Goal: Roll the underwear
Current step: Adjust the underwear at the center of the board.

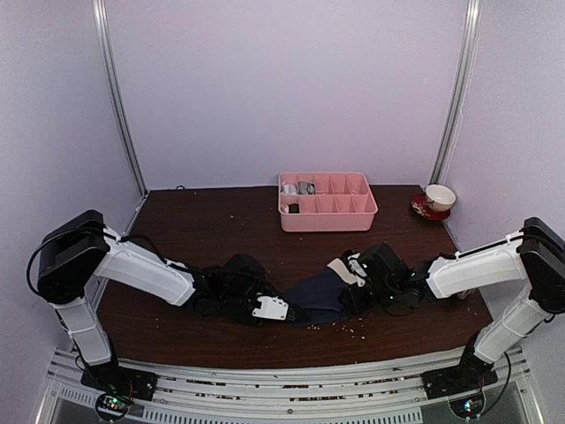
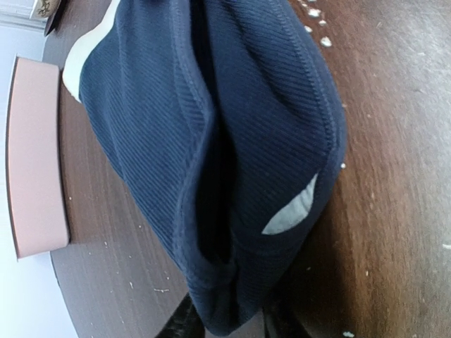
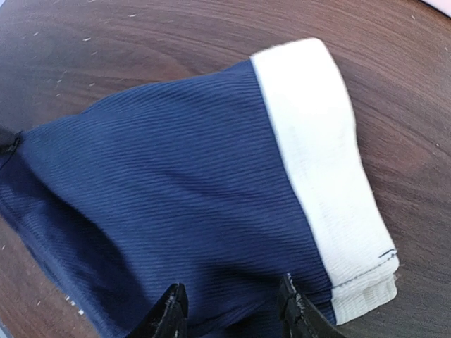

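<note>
Navy underwear (image 1: 320, 296) with a cream-white waistband (image 3: 324, 176) lies folded on the dark wooden table (image 1: 203, 221), just below centre of the overhead frame, between the two arms. The left gripper (image 2: 232, 322) meets the cloth's hemmed end at the bottom of its wrist view — the fold fills the gap between its dark fingers, though whether it is pinched cannot be told. The right gripper (image 3: 232, 313), at lower centre of its view, stands partly open — fingers apart on the ribbed fabric beside the waistband. A pink tray (image 1: 328, 221) sits above centre, well apart from the cloth.
</note>
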